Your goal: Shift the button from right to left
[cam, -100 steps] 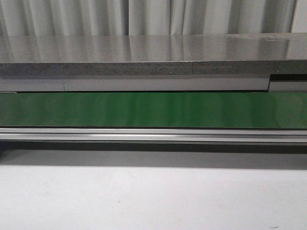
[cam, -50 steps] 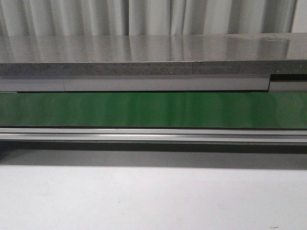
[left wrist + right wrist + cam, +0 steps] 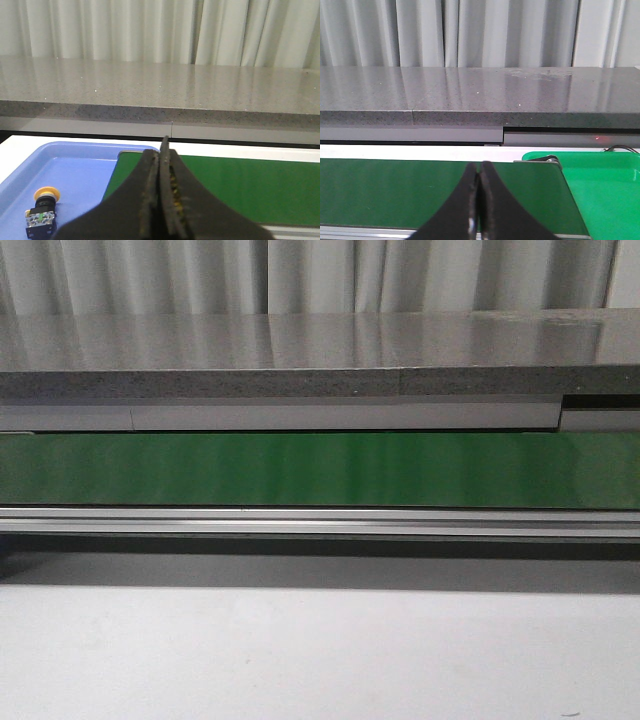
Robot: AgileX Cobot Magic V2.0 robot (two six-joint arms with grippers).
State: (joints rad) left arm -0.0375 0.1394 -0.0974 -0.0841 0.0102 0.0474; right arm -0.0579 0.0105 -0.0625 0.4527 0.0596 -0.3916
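The button, a yellow-orange cap on a dark body with green and blue marks, lies in a blue tray in the left wrist view. My left gripper is shut and empty, above the green belt's end beside the tray. My right gripper is shut and empty, above the green belt near a green tray. The front view shows only the belt; neither gripper and no button shows there.
A grey stone counter runs behind the belt, with white curtains beyond. A metal rail edges the belt's near side, then a white tabletop. A cable lies at the green tray's far edge.
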